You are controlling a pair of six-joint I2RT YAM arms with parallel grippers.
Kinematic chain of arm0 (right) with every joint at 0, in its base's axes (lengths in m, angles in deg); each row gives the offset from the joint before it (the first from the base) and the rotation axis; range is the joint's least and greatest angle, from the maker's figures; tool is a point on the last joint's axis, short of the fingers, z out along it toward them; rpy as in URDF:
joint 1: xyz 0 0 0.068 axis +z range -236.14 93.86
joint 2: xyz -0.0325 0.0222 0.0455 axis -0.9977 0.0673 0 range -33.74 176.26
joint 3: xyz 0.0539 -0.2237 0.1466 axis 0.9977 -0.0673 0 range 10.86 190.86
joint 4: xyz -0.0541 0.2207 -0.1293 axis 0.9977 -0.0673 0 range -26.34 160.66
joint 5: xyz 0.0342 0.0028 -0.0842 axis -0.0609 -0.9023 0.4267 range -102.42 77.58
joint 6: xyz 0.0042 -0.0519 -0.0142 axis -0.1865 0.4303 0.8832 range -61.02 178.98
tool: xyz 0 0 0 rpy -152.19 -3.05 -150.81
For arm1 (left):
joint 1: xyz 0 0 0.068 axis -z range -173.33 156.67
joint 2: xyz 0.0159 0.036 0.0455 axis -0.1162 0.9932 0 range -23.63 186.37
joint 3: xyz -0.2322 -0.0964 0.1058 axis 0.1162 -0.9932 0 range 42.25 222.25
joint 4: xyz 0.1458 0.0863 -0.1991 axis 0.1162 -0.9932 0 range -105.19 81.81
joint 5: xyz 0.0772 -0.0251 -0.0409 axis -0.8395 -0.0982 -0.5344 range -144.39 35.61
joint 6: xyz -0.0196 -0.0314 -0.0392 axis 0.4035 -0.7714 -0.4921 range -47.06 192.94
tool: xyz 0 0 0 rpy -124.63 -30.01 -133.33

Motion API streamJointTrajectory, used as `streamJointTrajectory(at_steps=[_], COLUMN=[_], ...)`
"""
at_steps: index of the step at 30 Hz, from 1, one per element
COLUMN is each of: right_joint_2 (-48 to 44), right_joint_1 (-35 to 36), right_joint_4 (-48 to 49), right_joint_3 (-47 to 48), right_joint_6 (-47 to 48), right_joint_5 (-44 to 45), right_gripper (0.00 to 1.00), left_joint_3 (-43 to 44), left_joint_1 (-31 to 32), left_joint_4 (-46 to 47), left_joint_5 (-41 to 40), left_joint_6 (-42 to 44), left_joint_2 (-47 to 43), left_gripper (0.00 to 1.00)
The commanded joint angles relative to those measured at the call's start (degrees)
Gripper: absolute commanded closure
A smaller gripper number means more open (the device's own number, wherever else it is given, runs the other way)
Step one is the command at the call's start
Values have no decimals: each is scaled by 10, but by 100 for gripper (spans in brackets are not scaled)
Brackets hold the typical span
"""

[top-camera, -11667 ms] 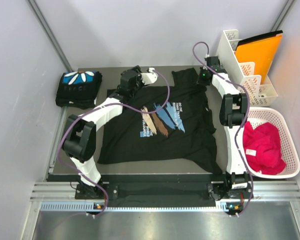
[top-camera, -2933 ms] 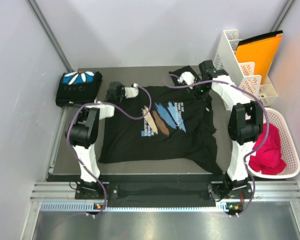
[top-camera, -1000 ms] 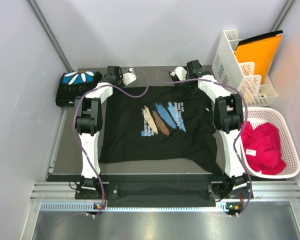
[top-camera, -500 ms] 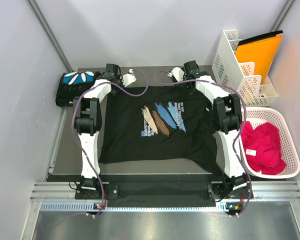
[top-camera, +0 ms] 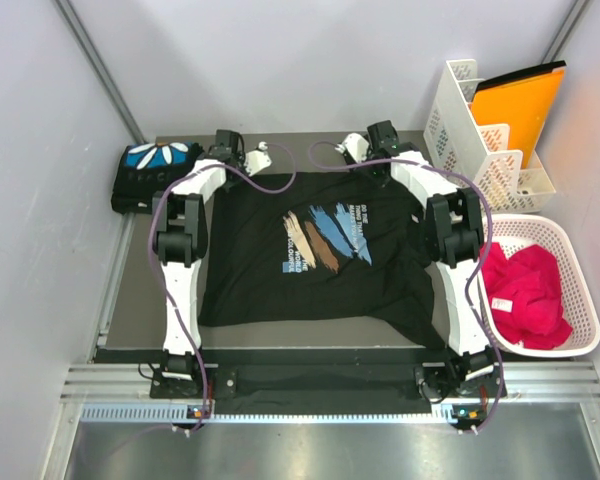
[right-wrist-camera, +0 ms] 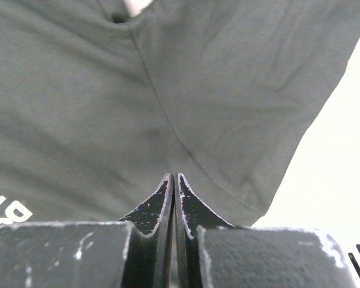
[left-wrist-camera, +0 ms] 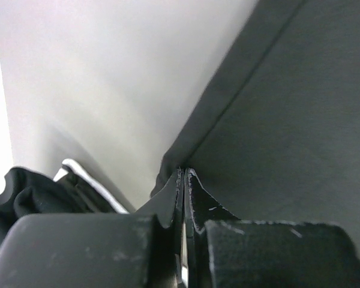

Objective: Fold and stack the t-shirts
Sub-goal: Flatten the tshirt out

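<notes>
From above, the brush-stroke t-shirt (top-camera: 310,250) lies print-up and open across the middle of the table (top-camera: 135,300). Its hem is at the left and its shoulders are at the right. A folded t-shirt (top-camera: 158,172) with white petals on blue sits at the far left corner, apart from the open one. Both arms reach to the far edge. The left gripper (top-camera: 263,152) is at the hem's far corner and the right gripper (top-camera: 348,150) near the far shoulder. A basket (top-camera: 580,300) with red cloth stands off to the right.

In the left wrist view, the left gripper (left-wrist-camera: 184,174) has its fingers pressed together. A seamed edge of the dark shirt (left-wrist-camera: 288,150) runs straight into the tips, so it looks pinched, with pale wall behind.

In the right wrist view, the right gripper (right-wrist-camera: 173,178) is likewise pressed together. The shirt (right-wrist-camera: 78,108) and one of its seams meet the tips, and a scrap of white lettering shows at the lower left.

As I judge it, one shirt is done and the second is being drawn taut along its far side, before any fold. The next move calls for both arms to travel together with even tension, either setting the far edge down flat or carrying it toward the near side. If one side leads, the cloth will skew or wrinkle. Stacking on the folded shirt comes later.
</notes>
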Motion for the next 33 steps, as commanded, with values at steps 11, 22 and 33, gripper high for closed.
streamJointTrajectory(at_steps=[11,22,33], right_joint_2=[-8,5,-7], right_joint_1=[-1,-5,-7], right_joint_4=[63,78,84], right_joint_3=[12,21,-4], right_joint_6=[18,15,19], right_joint_5=[67,81,82], right_gripper=[99,99,99], left_joint_3=[-8,-12,20], left_joint_1=[4,8,10], left_joint_4=[96,142,166], left_joint_5=[-110,-170,-239], left_joint_6=[6,31,61], left_joint_2=[32,56,99], left_gripper=[100,100,100])
